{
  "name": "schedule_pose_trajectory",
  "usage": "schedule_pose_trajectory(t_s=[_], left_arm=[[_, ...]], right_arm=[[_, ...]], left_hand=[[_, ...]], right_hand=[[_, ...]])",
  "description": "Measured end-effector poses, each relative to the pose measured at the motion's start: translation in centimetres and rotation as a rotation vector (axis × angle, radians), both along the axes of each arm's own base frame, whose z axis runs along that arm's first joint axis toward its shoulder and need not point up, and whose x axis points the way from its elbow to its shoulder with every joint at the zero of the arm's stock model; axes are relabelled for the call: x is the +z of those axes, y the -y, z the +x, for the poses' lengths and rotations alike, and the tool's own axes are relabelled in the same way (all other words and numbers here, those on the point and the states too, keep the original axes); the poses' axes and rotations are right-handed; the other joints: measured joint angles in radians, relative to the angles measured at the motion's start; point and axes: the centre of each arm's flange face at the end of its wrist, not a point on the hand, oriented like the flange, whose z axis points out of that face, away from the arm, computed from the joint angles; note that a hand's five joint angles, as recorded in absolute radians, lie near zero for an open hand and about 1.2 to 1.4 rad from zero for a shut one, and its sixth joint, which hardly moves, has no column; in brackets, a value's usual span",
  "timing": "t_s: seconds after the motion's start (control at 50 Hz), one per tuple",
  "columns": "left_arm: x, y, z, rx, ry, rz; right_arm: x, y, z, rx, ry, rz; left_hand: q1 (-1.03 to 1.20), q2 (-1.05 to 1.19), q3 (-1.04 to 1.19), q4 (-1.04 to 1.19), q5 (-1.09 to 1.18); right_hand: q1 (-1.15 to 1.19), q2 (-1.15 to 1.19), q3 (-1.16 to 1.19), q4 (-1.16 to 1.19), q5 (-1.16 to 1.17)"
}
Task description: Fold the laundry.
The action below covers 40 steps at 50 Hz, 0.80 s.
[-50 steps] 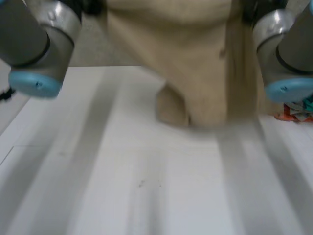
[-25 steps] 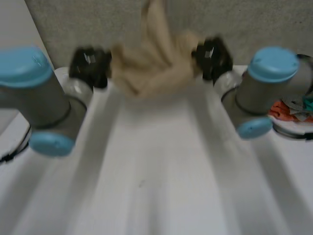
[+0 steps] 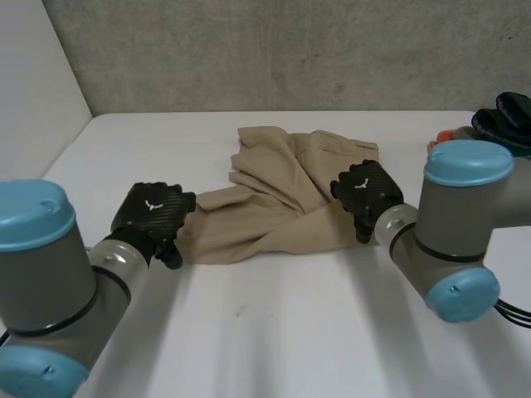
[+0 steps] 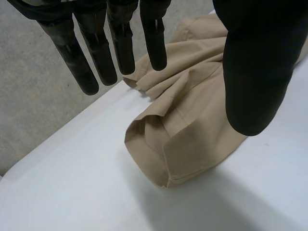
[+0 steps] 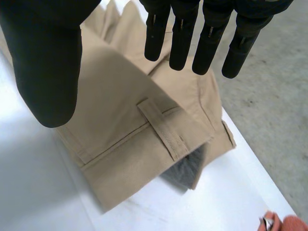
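Note:
Tan trousers (image 3: 282, 195) lie crumpled on the white table (image 3: 274, 332), partly doubled over. My left hand (image 3: 153, 217) hovers above the cloth's left end. In the left wrist view that hand (image 4: 255, 72) is open, fingers (image 4: 120, 43) straight above a leg hem (image 4: 159, 159), holding nothing. My right hand (image 3: 365, 192) hovers over the trousers' right edge. In the right wrist view this hand (image 5: 45, 62) is open above the waistband (image 5: 125, 139), near a belt loop (image 5: 163, 129).
A pile of dark and coloured laundry (image 3: 498, 116) lies at the table's far right; an orange bit (image 5: 288, 224) of it lies beyond the waistband. A grey wall (image 3: 290, 50) runs behind the table. The table's left edge (image 3: 58, 157) lies beside my left arm.
The trousers were held up in both hands, then swung down. Now they lie on the table and both hands have opened and let go.

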Motion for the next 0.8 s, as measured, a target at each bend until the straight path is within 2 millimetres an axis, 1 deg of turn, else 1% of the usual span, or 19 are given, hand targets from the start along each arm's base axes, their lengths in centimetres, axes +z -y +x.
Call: schedule_pose_trajectory(t_s=[0.06,0.12,0.2,0.26,0.3,0.38,0.42,0.46,0.52,0.56,0.64,0.68,0.74,0.8], left_arm=[[0.1,-0.7,0.2,-0.012,0.006,0.001],[-0.4,-1.6,0.4,-0.048,0.027,0.012],[-1.3,-2.4,0.2,-0.126,0.06,0.021],[-2.2,-2.3,-0.1,-0.174,0.08,0.014],[-2.7,-2.0,-0.2,-0.191,0.089,0.005],[-4.1,0.2,-0.3,-0.191,0.111,-0.04],[-4.4,1.0,-0.2,-0.182,0.117,-0.055],[-4.8,2.3,-0.1,-0.166,0.127,-0.077],[-4.9,3.3,0.0,-0.153,0.133,-0.097],[-4.9,3.8,0.0,-0.148,0.134,-0.104],[-5.0,4.2,-0.2,-0.147,0.134,-0.107],[-5.2,4.4,-0.4,-0.149,0.135,-0.102],[-5.5,4.5,-0.6,-0.155,0.137,-0.094],[-5.7,4.7,-0.8,-0.159,0.138,-0.09]], right_arm=[[1.1,-0.7,-0.6,-0.03,0.045,0.013],[2.2,-1.6,-1.4,-0.055,0.084,0.028],[2.6,-2.5,-2.5,-0.081,0.092,0.072],[2.3,-3.1,-3.1,-0.093,0.077,0.118],[2.0,-3.5,-3.4,-0.097,0.061,0.151],[1.2,-4.1,-3.8,-0.101,0.034,0.205],[0.9,-4.1,-3.8,-0.102,0.033,0.206],[0.6,-3.9,-3.8,-0.102,0.042,0.187],[0.6,-3.5,-3.6,-0.102,0.058,0.155],[0.8,-3.0,-3.5,-0.099,0.08,0.112],[1.2,-2.7,-3.2,-0.085,0.093,0.082],[1.2,-2.5,-2.9,-0.072,0.092,0.078],[0.7,-2.0,-2.6,-0.058,0.081,0.102],[-0.4,-1.5,-2.3,-0.05,0.066,0.138]], left_hand=[[0.0,0.001,0.001,0.002,0.002],[0.005,0.011,0.01,0.023,0.027],[0.076,0.084,0.082,0.097,0.099],[0.098,0.104,0.103,0.12,0.122],[0.105,0.112,0.112,0.129,0.132],[0.105,0.114,0.113,0.132,0.133],[0.105,0.114,0.113,0.132,0.133],[0.105,0.114,0.113,0.132,0.133],[0.105,0.114,0.113,0.132,0.132],[0.105,0.114,0.113,0.133,0.133],[0.105,0.114,0.113,0.133,0.133],[0.159,0.165,0.158,0.174,0.176],[0.258,0.254,0.248,0.263,0.26],[0.285,0.287,0.285,0.298,0.293]], right_hand=[[0.0,0.0,0.0,0.0,0.003],[0.001,0.001,0.001,0.003,0.016],[0.004,0.004,0.004,0.035,0.059],[0.004,0.004,0.017,0.051,0.075],[0.004,0.004,0.027,0.057,0.081],[0.004,0.004,0.031,0.058,0.085],[0.004,0.004,0.031,0.058,0.085],[0.004,0.003,0.03,0.057,0.083],[0.004,0.004,0.03,0.057,0.077],[0.004,0.004,0.03,0.057,0.075],[0.004,0.003,0.031,0.057,0.076],[0.004,0.004,0.031,0.058,0.076],[0.004,0.004,0.031,0.058,0.076],[0.004,0.004,0.031,0.058,0.077]])
